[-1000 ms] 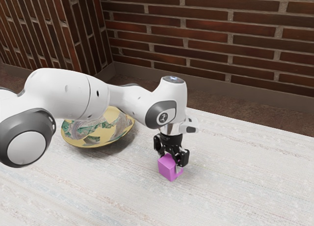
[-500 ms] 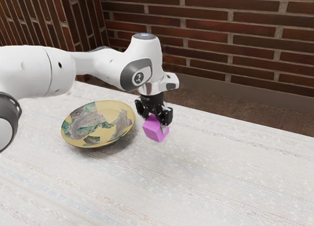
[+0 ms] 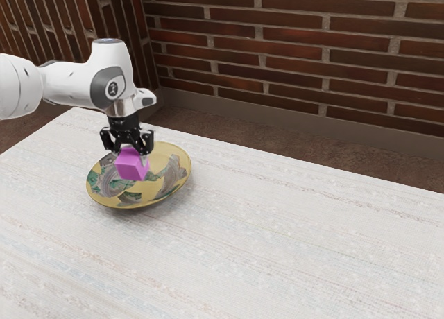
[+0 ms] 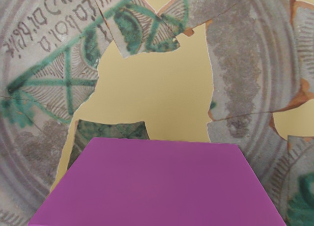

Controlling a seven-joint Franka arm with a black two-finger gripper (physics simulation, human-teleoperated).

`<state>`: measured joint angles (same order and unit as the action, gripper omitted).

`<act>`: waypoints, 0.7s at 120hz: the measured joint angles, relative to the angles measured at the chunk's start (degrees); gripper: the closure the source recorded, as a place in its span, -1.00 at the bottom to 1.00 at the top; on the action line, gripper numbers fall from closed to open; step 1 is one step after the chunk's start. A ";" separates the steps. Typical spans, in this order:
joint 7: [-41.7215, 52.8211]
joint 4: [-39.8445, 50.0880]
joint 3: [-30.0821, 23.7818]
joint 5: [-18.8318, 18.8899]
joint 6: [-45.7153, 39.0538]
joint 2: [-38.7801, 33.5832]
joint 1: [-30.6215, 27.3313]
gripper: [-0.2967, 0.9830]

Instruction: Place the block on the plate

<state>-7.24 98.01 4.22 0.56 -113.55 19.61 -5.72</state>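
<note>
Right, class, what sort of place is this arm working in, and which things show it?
Probably a plain brick-walled room, or perhaps a yard: the dark red brick wall, the rough brown floor and the pale, streaky tabletop suggest it.

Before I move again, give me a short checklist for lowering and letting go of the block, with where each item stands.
1. Hand has the block: ok, it is gripped between the fingers.
2. Block lined up with the plate: ok, the plate's patterned inside shows beyond the block in the wrist view.
3. Plate right way up on the table: ok, its hollow side faces up.
4. Block touching the plate: cannot tell, the gap beneath it can't be judged.
5. Block released: not ok, the hand is closed on it.
</note>
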 joint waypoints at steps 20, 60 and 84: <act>-0.18 -7.15 -0.16 -0.30 -0.69 7.84 -2.68 -0.12; -0.13 -11.37 -0.48 -0.64 -0.58 10.80 -2.31 -0.43; 0.40 -6.86 -0.14 -0.32 6.83 -6.87 7.67 -0.49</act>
<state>-6.84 91.15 4.08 0.24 -106.72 12.74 1.95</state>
